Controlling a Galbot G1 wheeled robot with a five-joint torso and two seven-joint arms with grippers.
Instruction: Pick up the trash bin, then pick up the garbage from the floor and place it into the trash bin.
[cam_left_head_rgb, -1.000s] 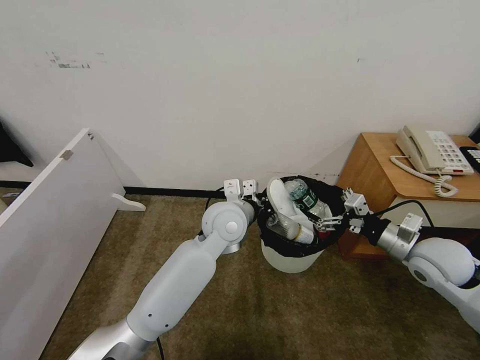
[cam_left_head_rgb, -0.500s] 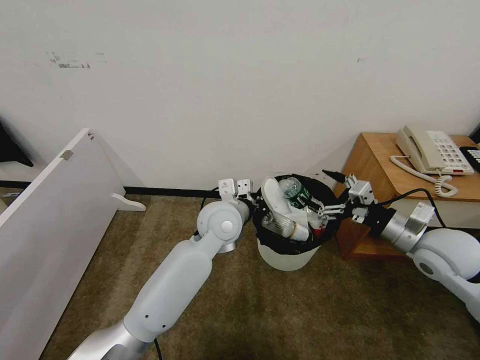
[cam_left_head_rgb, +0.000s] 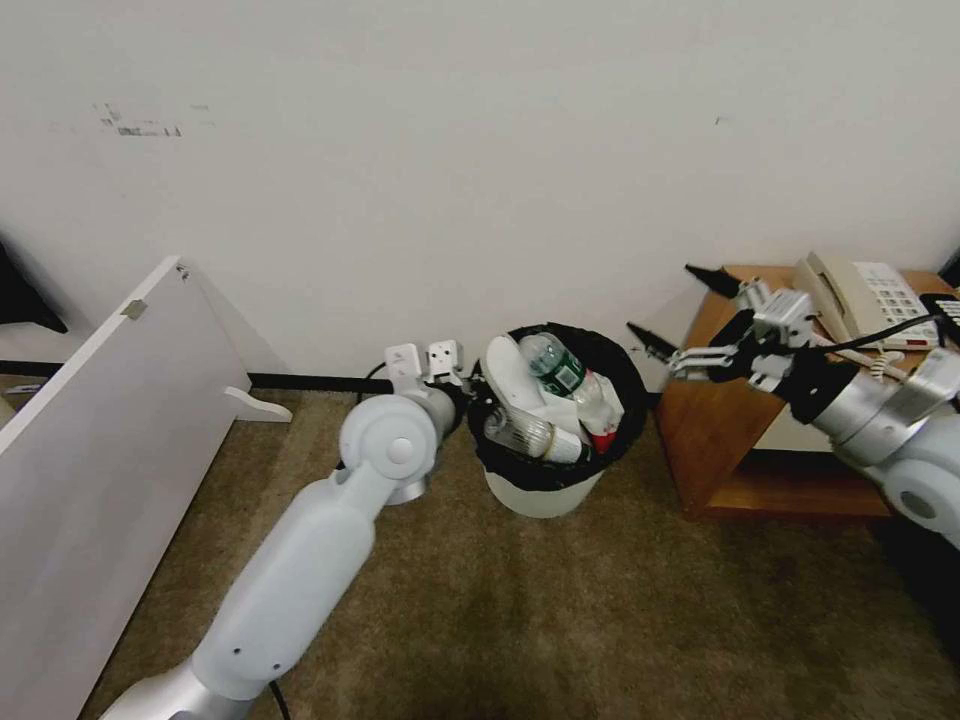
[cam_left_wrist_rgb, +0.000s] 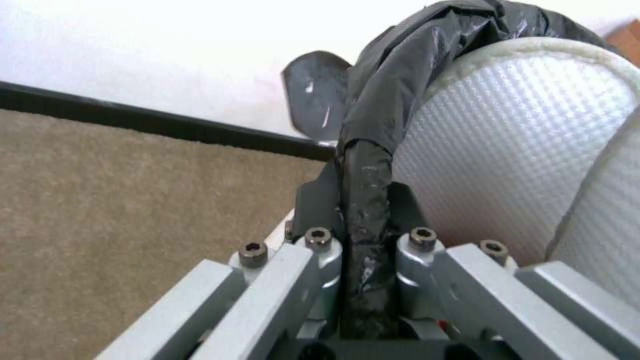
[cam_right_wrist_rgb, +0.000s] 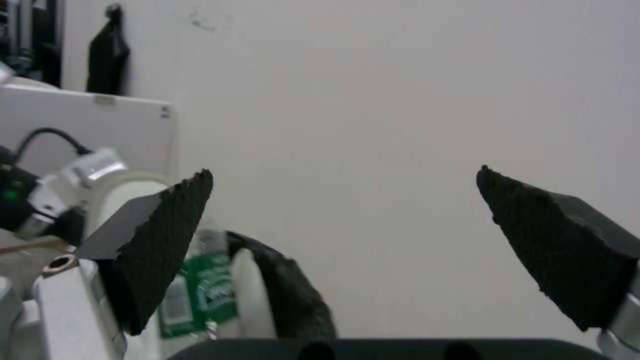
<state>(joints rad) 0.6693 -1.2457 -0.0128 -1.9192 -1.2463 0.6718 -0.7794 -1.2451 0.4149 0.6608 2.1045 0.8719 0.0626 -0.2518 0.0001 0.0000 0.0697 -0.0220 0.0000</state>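
The trash bin (cam_left_head_rgb: 540, 495), white with a black bag over its rim, is over the carpet near the wall. It holds garbage: a green-labelled bottle (cam_left_head_rgb: 555, 368), a white slipper (cam_left_head_rgb: 508, 378), a clear bottle (cam_left_head_rgb: 520, 432) and a red-white wrapper (cam_left_head_rgb: 603, 432). My left gripper (cam_left_head_rgb: 476, 398) is shut on the bin's bag-covered rim; the left wrist view shows the gripper (cam_left_wrist_rgb: 363, 200) clamping the black liner (cam_left_wrist_rgb: 400, 95) beside the slipper (cam_left_wrist_rgb: 520, 140). My right gripper (cam_left_head_rgb: 672, 306) hangs open and empty, up and to the right of the bin. In the right wrist view the gripper (cam_right_wrist_rgb: 341, 175) faces the wall above the bottle (cam_right_wrist_rgb: 208, 290).
A wooden side table (cam_left_head_rgb: 745, 420) with a telephone (cam_left_head_rgb: 865, 300) stands right of the bin, just under my right gripper. A white board (cam_left_head_rgb: 110, 430) leans at the left. A round silvery joint is part of my left arm. Brown carpet lies in front.
My right gripper has pulled out of the bin and risen to the right, open. My left arm has carried the bin to the left and farther towards the wall.
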